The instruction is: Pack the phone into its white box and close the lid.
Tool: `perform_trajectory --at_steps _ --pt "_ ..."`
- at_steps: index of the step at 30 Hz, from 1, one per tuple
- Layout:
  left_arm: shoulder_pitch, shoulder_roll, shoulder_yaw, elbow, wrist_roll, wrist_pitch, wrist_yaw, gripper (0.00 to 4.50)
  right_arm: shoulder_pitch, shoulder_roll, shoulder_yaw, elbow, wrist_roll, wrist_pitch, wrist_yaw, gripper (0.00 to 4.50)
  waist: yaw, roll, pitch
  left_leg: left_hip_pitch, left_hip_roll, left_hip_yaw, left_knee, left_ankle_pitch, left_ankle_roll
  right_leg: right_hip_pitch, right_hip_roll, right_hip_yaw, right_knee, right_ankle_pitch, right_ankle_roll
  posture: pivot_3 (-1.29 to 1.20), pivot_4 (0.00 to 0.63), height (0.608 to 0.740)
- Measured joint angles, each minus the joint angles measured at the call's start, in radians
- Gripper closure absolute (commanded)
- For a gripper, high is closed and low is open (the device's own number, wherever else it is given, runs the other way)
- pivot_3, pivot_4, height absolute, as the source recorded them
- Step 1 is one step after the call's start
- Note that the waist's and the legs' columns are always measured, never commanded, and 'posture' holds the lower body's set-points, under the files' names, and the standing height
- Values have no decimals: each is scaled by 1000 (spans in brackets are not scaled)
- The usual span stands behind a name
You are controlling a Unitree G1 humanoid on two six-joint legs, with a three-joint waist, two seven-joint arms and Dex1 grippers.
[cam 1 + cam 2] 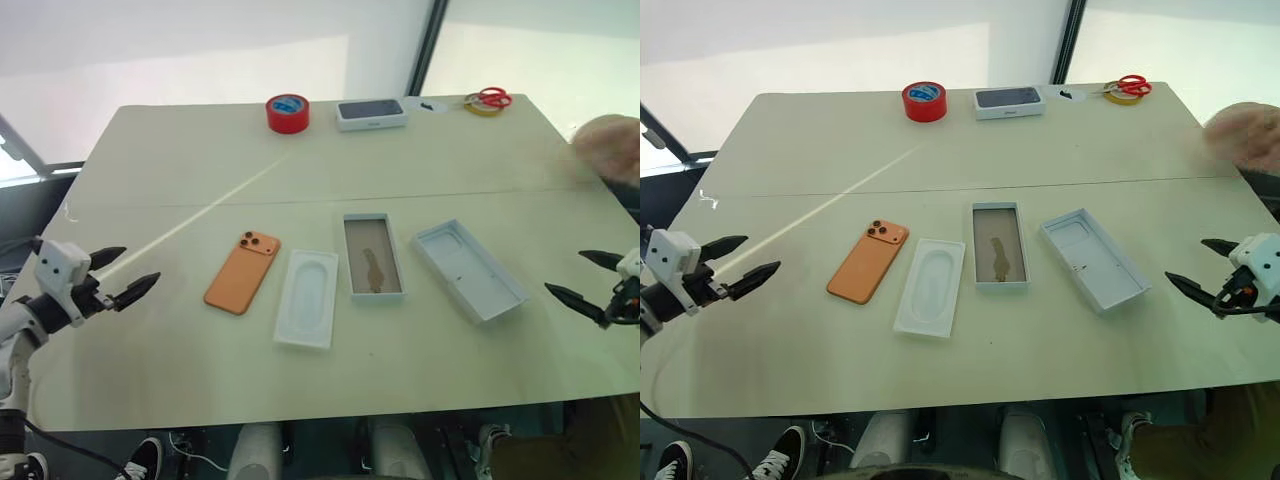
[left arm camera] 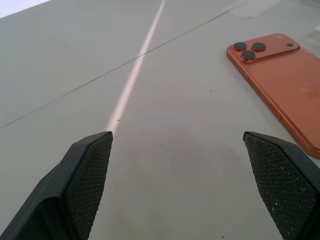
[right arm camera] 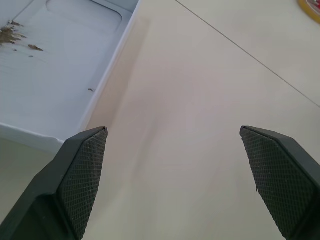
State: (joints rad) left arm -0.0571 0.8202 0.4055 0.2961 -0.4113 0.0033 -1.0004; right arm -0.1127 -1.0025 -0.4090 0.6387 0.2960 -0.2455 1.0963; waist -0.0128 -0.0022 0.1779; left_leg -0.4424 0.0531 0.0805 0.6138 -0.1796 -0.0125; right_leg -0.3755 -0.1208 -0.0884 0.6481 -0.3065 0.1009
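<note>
Pincers [image 1: 125, 272] [image 1: 590, 278] spread wide, low over table edges [image 1: 150, 170], nothing held.

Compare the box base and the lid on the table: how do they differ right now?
The base has a brownish floor; the lid is pale grey-white inside with a faint moulded outline. The base lies nearly square to the table's edges; the lid is angled, its near end swung to the robot's right. The base sits between the tray insert and the lid, which lies nearest the right tool. Both are shallow white rectangles, open side up and empty.
</note>
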Motion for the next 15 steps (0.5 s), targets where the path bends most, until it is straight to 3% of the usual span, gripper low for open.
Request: perform_trajectory --at_steps 9,15 --pt "-23 0 -6 38 55 -75 19 104 -1 0 2 -5 -13 0 -17 68 1 0 0 0 0 0 0 0 0 0 0 0 0 0 0 0 150 740" --pt "-22 -1 -17 0 7 -70 -71 104 -1 1 3 -33 -16 10 -27 68 0 0 0 0 0 0 0 0 0 0 0 0 0 0 0 0 150 740"
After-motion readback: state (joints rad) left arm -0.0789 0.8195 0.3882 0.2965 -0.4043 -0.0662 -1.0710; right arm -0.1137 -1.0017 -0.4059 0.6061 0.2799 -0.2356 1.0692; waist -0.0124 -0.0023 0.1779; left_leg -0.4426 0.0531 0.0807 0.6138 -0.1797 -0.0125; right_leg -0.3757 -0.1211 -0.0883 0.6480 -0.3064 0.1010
